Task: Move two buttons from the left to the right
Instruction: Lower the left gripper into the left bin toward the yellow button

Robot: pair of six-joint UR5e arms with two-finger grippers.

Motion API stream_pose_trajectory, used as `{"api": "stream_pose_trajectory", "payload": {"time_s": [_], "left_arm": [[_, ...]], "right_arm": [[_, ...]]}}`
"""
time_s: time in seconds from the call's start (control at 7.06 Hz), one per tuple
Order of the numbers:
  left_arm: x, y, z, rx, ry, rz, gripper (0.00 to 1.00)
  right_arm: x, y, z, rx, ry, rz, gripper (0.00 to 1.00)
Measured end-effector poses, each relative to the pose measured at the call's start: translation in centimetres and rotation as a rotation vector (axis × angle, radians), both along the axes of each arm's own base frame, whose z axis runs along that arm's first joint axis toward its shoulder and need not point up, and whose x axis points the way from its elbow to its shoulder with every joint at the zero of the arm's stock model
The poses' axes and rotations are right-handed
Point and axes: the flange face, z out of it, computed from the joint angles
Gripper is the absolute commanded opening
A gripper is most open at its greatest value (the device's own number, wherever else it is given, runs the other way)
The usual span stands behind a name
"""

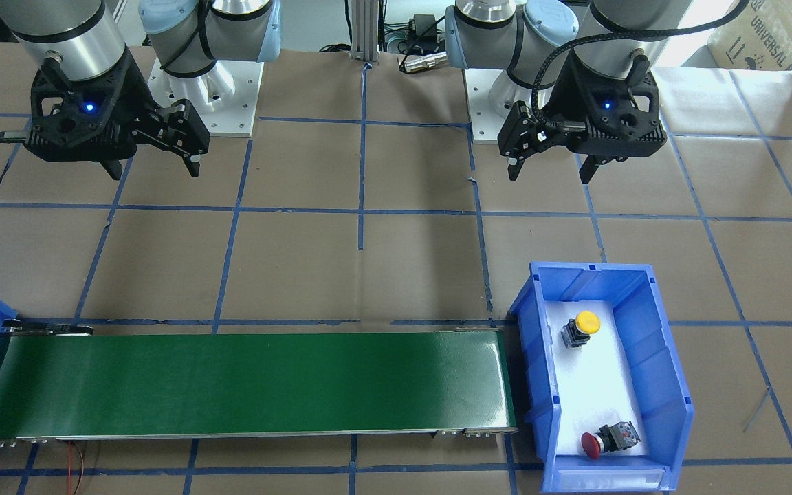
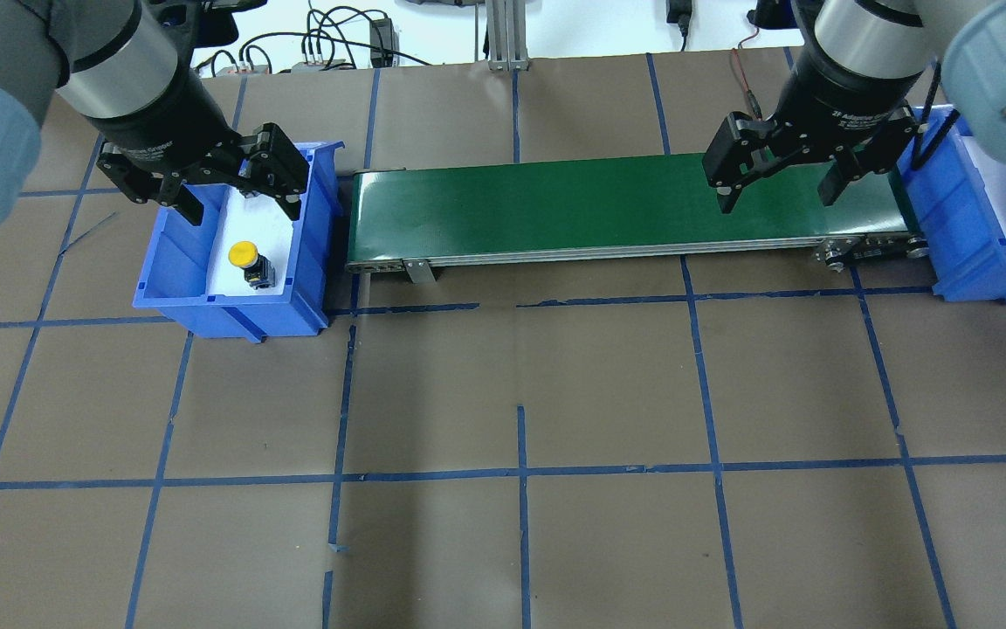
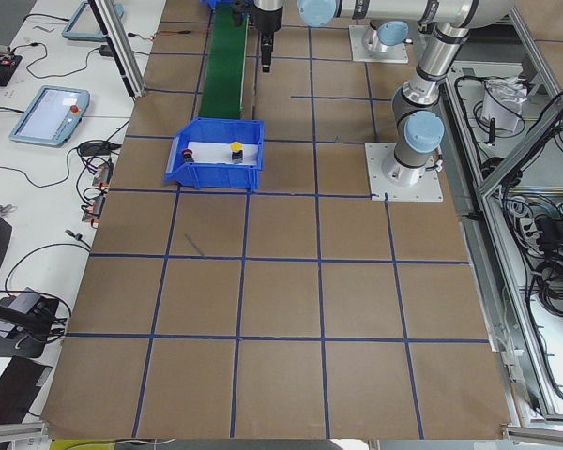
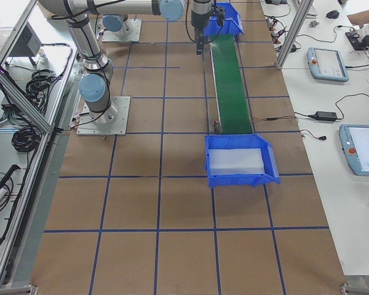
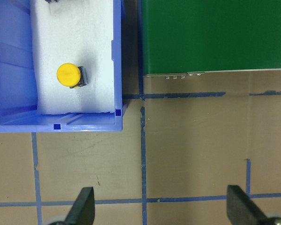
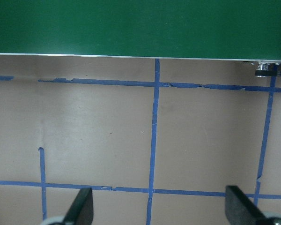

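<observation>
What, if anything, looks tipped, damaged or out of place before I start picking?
The red-capped push-button lies tipped on its side in the blue plastic bin; the yellow-capped push-button looks roughly upright. Blue grid tape beside the green conveyor belt is ragged. Nothing spilled.

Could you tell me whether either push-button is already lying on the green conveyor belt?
No, the yellow-capped push-button and the red-capped push-button both lie inside the blue plastic bin, beside the green conveyor belt.
</observation>
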Motion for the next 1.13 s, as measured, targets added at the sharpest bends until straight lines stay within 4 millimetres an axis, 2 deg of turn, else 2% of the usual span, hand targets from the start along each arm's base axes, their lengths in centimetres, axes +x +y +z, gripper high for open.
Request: {"api": "stream_pose_trajectory", "payload": {"time_s": [0.71,0.99,1.13], "left_arm": [[0.2,0.4,0.0,-0.001,0.000,-0.009,1.00],[2.0,-0.2,-0.2,0.000,-0.011,-0.047,1.00],[3.8,-0.9,-0.6,0.009,-0.014,-0.030,1.00]], "right_arm": [[0.6,-0.2,0.0,0.010,-0.067,-0.095,1.00],[-0.3,-0.7,0.1,0.004,-0.040,-0.102,1.00],[-0.6,-0.6,0.2,0.002,-0.021,-0.105,1.00]]}}
